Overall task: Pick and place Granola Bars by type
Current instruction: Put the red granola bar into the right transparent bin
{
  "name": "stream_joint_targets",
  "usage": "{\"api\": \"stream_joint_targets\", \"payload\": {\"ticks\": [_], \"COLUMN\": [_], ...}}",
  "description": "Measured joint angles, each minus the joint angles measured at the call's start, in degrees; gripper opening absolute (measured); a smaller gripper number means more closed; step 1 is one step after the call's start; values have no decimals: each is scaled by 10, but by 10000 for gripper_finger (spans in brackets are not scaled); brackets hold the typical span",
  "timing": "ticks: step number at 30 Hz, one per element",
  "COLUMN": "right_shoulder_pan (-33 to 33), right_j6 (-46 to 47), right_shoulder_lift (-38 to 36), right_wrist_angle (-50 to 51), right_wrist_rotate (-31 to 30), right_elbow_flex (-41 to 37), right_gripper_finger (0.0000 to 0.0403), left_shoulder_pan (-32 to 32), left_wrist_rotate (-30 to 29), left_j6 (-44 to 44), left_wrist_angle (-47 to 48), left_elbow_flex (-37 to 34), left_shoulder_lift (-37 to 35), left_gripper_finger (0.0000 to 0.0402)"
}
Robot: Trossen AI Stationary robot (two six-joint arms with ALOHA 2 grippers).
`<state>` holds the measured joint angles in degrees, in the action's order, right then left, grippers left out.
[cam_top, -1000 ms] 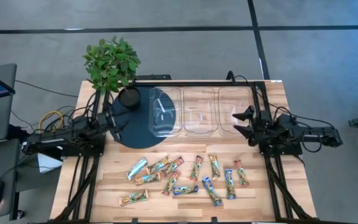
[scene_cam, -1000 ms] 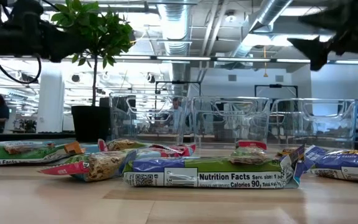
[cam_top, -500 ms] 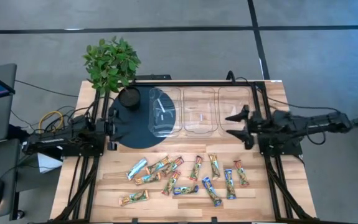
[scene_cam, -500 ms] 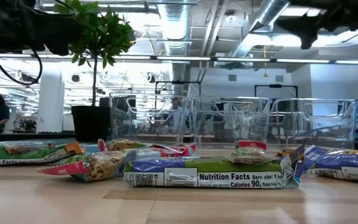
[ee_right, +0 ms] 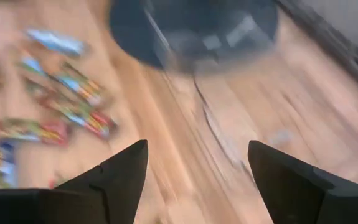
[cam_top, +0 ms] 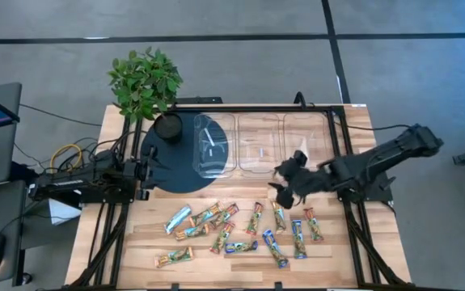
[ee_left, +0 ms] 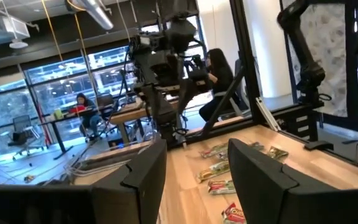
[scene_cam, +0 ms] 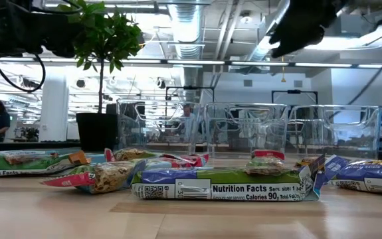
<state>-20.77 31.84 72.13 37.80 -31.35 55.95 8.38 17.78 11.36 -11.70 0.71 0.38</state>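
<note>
The right hand [cam_top: 283, 179] hangs with fingers spread wide and nothing between them, above the surface [cam_top: 135, 242] between the bins [cam_top: 260, 145] and the bars [cam_top: 240, 226], just beyond the far edge of the scatter; its arm reaches in from the right; in its wrist view the two dark fingers [ee_right: 119, 177] stand well apart over bare wood. The left hand [cam_top: 145, 168] waits at the left side beside the dark round mat [cam_top: 171, 166], fingers partly open and empty. The bars lie loose across the near middle of the surface, green-tan, blue and red-orange mixed, some overlapping; the three clear bins stand in a row at the far side; a potted plant [cam_top: 145, 81] stands at the far left.
</note>
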Motion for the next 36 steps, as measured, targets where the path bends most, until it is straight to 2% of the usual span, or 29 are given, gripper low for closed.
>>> {"api": "stream_joint_targets", "payload": {"ticks": [5, 11, 21, 25, 28, 36], "right_shoulder_pan": [-43, -111, -233, -256, -258, -258], "right_j6": [189, 420, 682, 755, 776, 779], "right_shoulder_lift": [86, 127, 151, 184, 207, 220], "right_wrist_angle": [177, 302, 327, 347, 353, 313], "right_wrist_rotate": [-22, 11, 86, 137, 176, 195], "right_elbow_flex": [66, 70, 70, 70, 70, 70], "right_gripper_finger": [270, 270, 270, 270, 270, 270], "left_shoulder_pan": [0, 0, 0, 0, 0, 0], "left_wrist_rotate": [0, -3, -4, -4, -4, -4], "left_j6": [31, 63, 78, 79, 79, 72], "left_wrist_angle": [-1, -16, -31, -32, -33, -32], "left_elbow_flex": [0, 0, 0, 0, 0, 0], "left_shoulder_lift": [0, 0, 0, 0, 0, 0], "left_gripper_finger": [167, 167, 167, 167, 167, 167]}}
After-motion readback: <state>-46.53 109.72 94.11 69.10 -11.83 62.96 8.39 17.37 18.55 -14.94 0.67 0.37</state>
